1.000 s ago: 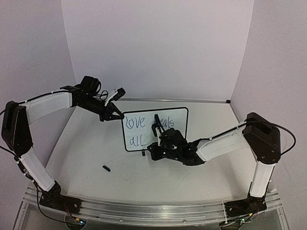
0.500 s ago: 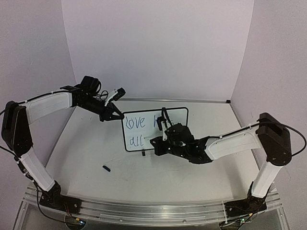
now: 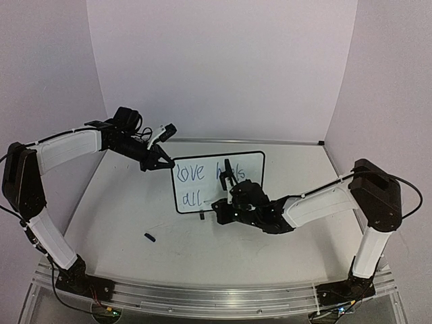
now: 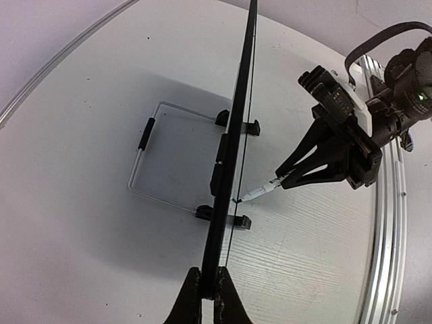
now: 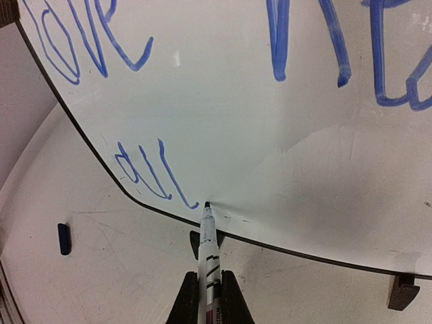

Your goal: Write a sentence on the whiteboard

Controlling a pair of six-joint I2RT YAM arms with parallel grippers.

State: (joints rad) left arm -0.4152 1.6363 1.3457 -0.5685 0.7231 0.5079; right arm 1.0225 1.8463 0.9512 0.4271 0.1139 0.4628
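The whiteboard stands on the table, black-framed, with the blue sentence reading "love heals" above "all". My left gripper is shut on the board's upper left edge; in the left wrist view the board shows edge-on between the jaws. My right gripper is shut on a white marker. The marker's tip touches the board just right of "all", near the bottom frame. The marker and the right gripper also show in the left wrist view.
A small dark marker cap lies on the table left of the board; it also shows in the right wrist view. A wire stand props the board from behind. Black feet hold its bottom edge. Walls enclose the table.
My right gripper has moved only slightly with the marker, staying near the spot right of "all". The left arm and the board have not moved.
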